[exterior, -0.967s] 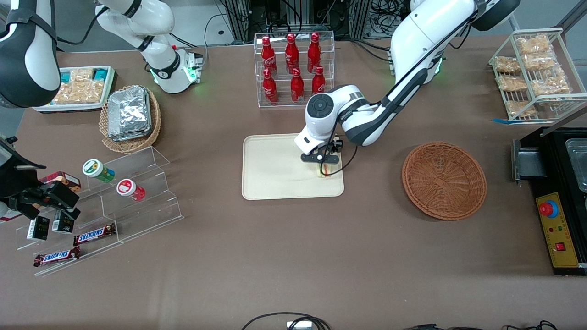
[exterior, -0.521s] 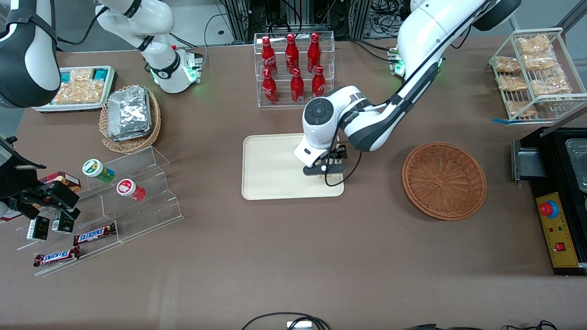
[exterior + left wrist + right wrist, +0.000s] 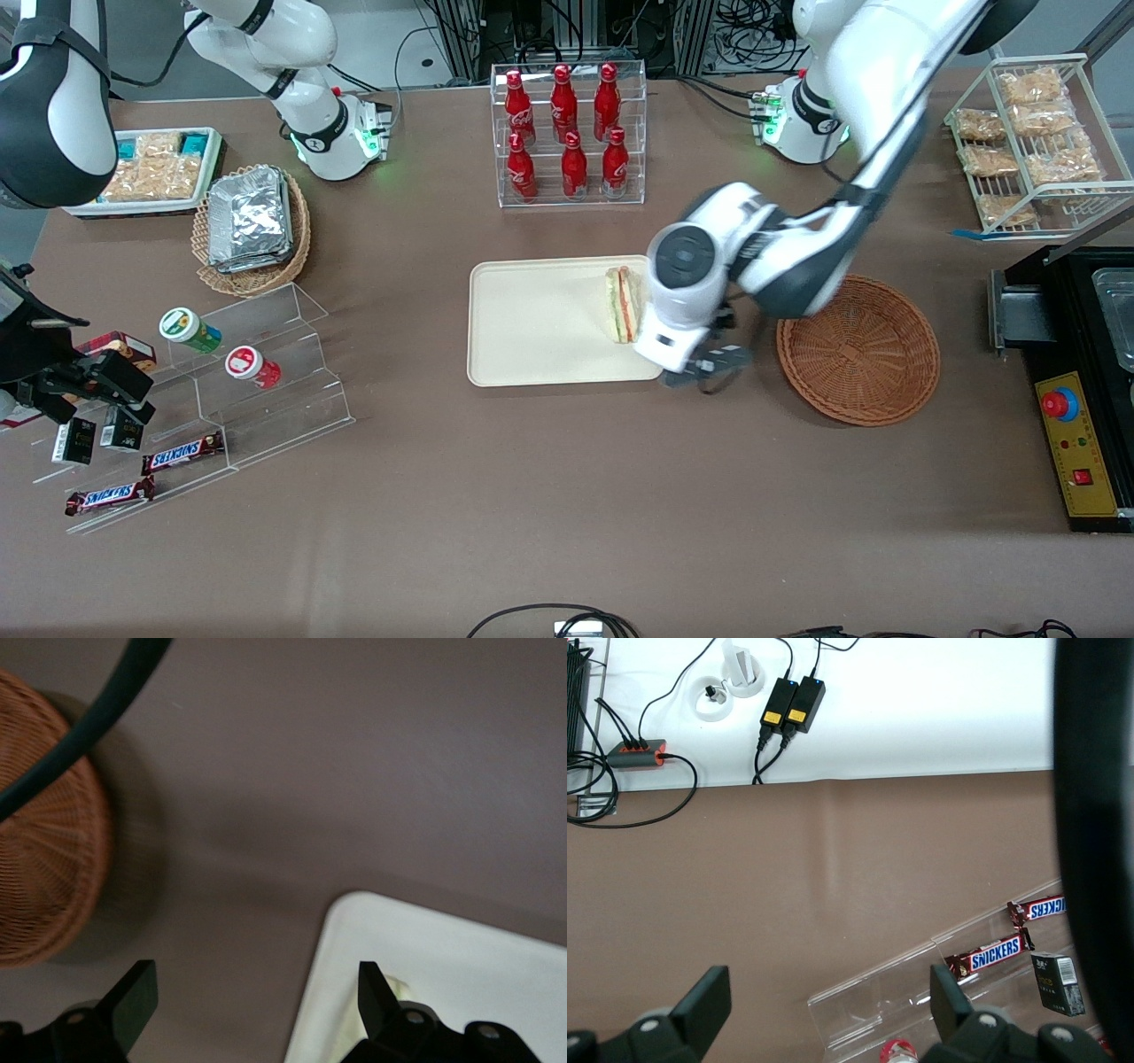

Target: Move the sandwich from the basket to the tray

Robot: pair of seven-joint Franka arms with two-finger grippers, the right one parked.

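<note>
small triangular wedge sandwich [image 3: 623, 304] lies on the flat cream-beige rectangular tray [image 3: 532, 328]; the gripper [image 3: 709, 372], fingers [image 3: 133, 1001] released and empty, hovers at the tray's 4 o'clock, beside the round reddish-brown wicker basket [image 3: 858, 348].

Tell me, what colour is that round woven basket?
Reddish-brown basket, clearest in the front view; the open tool hangs beside it.

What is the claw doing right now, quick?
Claw: open, holding nothing, between the tray and the basket. The sandwich lies on the tray.
</note>
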